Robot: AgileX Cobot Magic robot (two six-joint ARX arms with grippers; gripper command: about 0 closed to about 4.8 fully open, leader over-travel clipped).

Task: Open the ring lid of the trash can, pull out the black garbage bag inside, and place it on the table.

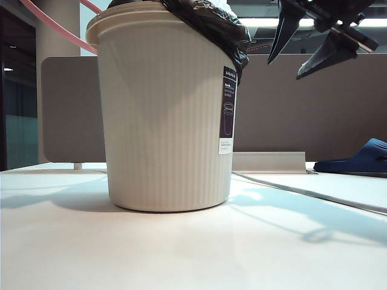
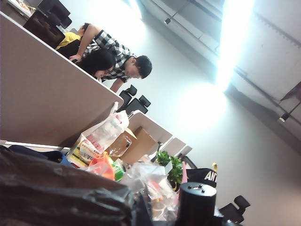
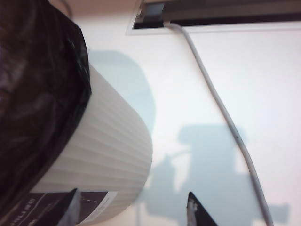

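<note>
White bench (image 1: pixel 181 254) carries the trash can (image 1: pixel 166 121). My right hand (image 1: pixel 305 51), spread wide beside its rim, must next grip the black garbage bag (image 1: pixel 211 21); my left hand is unseen, closed.

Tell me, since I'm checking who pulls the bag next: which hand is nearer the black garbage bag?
Cannot tell. The right hand hangs open just right of the black garbage bag at the trash can rim. The left hand shows in no view, though bag plastic fills its wrist view.

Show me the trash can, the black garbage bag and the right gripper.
trash can (image 1: pixel 163 121), exterior view, ribbed side wall.
black garbage bag (image 1: pixel 211 24), exterior view, crinkled fold over the rim.
right gripper (image 1: pixel 290 66), exterior view, gap between the open fingertips.
</note>
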